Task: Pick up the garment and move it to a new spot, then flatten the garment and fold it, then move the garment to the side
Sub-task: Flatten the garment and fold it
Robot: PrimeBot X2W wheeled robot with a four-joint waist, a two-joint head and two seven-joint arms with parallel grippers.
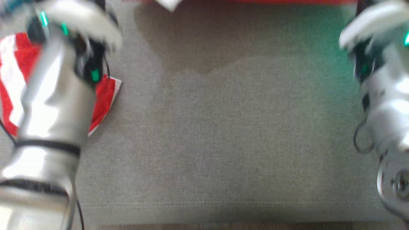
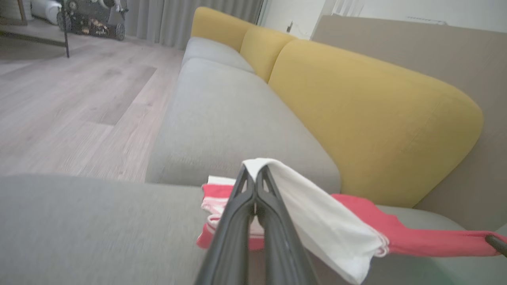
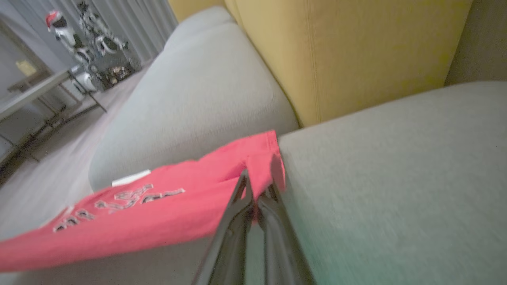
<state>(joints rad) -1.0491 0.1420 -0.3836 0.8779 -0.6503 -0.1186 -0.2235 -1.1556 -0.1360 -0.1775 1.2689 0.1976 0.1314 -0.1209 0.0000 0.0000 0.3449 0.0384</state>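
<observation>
**Garment up between both arms, folding not yet begun**

The left gripper has its jaws clenched on a white fold of the garment. The right gripper has its jaws clenched on a red corner of the same piece. The cloth is red with pale lettering. It is stretched between the two arms over the far part of the grey sofa seat, close to the yellow back cushion.

A red-and-white cloth lies on the seat under the left arm. It looks like a separate piece, though I cannot be sure.

As I judge it, the pick-up is done and the garment is being carried or spread out. The middle of the seat has nothing laid on it. So setting the garment down flat, folding it and moving it to the side all seem left to do.
</observation>
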